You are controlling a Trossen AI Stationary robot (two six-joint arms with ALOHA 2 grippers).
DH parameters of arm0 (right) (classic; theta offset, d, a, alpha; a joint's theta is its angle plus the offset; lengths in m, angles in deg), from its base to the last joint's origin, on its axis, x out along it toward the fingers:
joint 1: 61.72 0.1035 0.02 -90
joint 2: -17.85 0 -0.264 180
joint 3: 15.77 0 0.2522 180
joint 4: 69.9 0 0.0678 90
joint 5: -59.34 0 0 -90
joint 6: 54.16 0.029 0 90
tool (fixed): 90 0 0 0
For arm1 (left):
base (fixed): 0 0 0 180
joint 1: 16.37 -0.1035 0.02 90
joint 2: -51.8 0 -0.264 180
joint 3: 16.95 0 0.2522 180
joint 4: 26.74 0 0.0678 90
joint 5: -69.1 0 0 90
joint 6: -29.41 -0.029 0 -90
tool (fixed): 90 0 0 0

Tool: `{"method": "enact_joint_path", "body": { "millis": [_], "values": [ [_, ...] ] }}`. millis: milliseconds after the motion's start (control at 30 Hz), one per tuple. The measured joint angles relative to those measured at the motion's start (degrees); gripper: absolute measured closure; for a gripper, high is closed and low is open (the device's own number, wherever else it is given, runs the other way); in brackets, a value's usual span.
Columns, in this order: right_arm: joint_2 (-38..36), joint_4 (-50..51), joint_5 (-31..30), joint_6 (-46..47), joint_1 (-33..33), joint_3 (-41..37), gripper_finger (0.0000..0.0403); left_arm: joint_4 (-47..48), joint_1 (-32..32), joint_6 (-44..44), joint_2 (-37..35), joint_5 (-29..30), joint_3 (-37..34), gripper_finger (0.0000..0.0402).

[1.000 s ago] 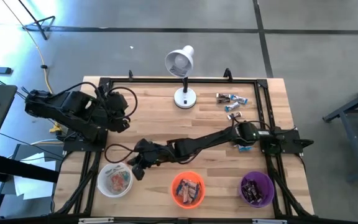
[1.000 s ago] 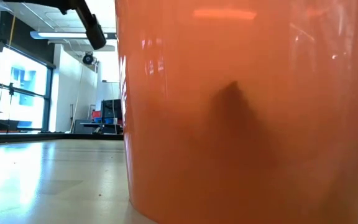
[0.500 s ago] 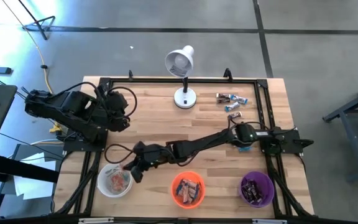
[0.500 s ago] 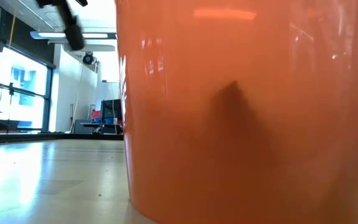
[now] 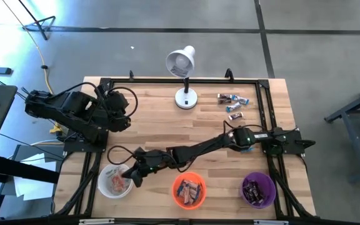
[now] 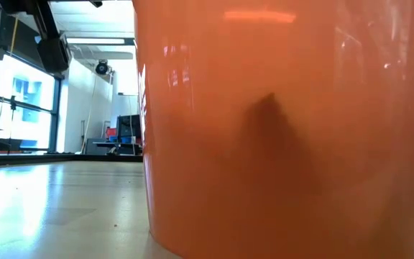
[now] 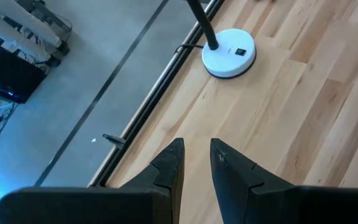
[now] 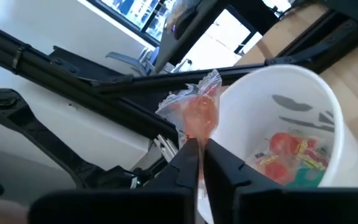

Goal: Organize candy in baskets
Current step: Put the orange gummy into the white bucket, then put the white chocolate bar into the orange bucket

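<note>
My right arm reaches across the table to the white basket (image 5: 114, 182) near the near-left corner. Its gripper (image 5: 130, 177) (image 8: 200, 144) is above the basket's rim (image 8: 272, 73), shut on an orange candy in a clear wrapper (image 8: 197, 111). Red, yellow and green candies (image 8: 286, 154) lie inside that basket. The orange basket (image 5: 189, 190) and the purple basket (image 5: 258, 190) stand along the near edge, both with candies in them. Several loose candies (image 5: 233, 99) lie near the far-right corner. My left gripper (image 7: 195, 149) waits folded at the far-left corner (image 5: 119, 115), open by a narrow gap. My right gripper pinches the orange candy between its two fingertips (image 8: 188, 149), at the candy's lower end (image 8: 197, 134). The candy sticks out past the fingertips, its crinkled clear wrapper end (image 8: 209, 81) free. It is lifted clear, above the white basket's rim.
A white desk lamp (image 5: 183, 69) stands on its round base (image 7: 229, 54) at the far middle of the table. A dark frame (image 5: 264, 94) runs round the table's edges. In the low view the orange basket's wall (image 6: 286, 129) fills most of the picture.
My right gripper has moved toward the table's near-left corner and down toward the white basket, and now stands above its rim with the candy still held. The left arm has kept still.
</note>
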Motion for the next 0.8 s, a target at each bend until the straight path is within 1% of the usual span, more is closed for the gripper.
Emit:
{"method": "enact_joint_path", "body": {
  "millis": [67, 300, 400, 500, 567, 700, 800],
  "values": [
    [0.0, 0.4, 0.0, -0.1, 0.0, 0.0, 0.0371, 0.0, 0.0, 0.0, 0.0, 0.0, 0.0, 0.0337],
    [0.0, 0.8, 0.3, -0.1, 0.0, 0.0, 0.028, 0.0, 0.0, 0.0, 0.0, -0.4, 0.0, 0.0337],
    [0.0, 1.2, 0.7, 0.3, -0.1, 0.0, 0.0257, 0.0, 0.0, 0.0, 0.0, -0.5, 0.0, 0.0337],
    [0.0, 1.8, 3.0, 1.9, -0.6, 0.0, 0.0254, 0.1, 0.0, 0.0, 0.0, -0.7, 0.0, 0.0337],
    [0.0, 2.6, 4.6, 2.9, -0.9, 0.0, 0.026, 0.2, 0.0, 0.1, 0.0, -0.7, 0.0, 0.0337],
    [-0.3, 5.5, 6.2, 2.8, -1.3, 0.0, 0.0286, 0.2, 0.0, 0.4, 0.0, -1.2, 0.0, 0.0337],
    [-1.8, 8.8, 6.3, 1.3, -1.4, 0.0, 0.0311, 0.2, 0.0, 0.4, 0.0, -1.4, 0.0, 0.0337]
  ]
}}
